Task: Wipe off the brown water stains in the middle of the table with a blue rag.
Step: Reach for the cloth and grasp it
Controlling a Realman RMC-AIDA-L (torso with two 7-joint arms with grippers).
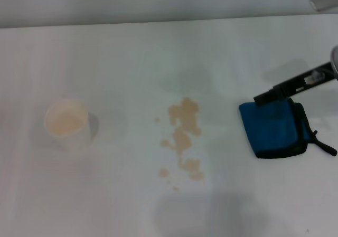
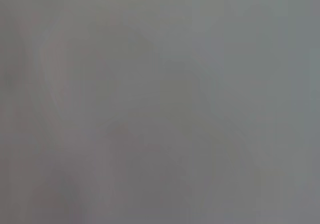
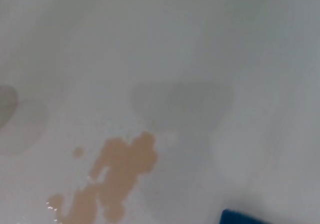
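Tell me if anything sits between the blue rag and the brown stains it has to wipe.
Nothing visible does. Bare table lies between the blue rag and the brown water stains. The white cup stands beyond the stains, on their far side from the rag.

Soft, even overhead light washes the white table (image 1: 158,52) in the head view, leaving pale, diffuse shadows on it: one beyond the brown water stains (image 1: 184,136), another near the front edge. The whole scene looks slightly hazy. The left wrist view is a featureless grey blur, nothing resolved. The right wrist view is soft-focused, with small specks of glare on the wet stains and a faint grey shadow above them.
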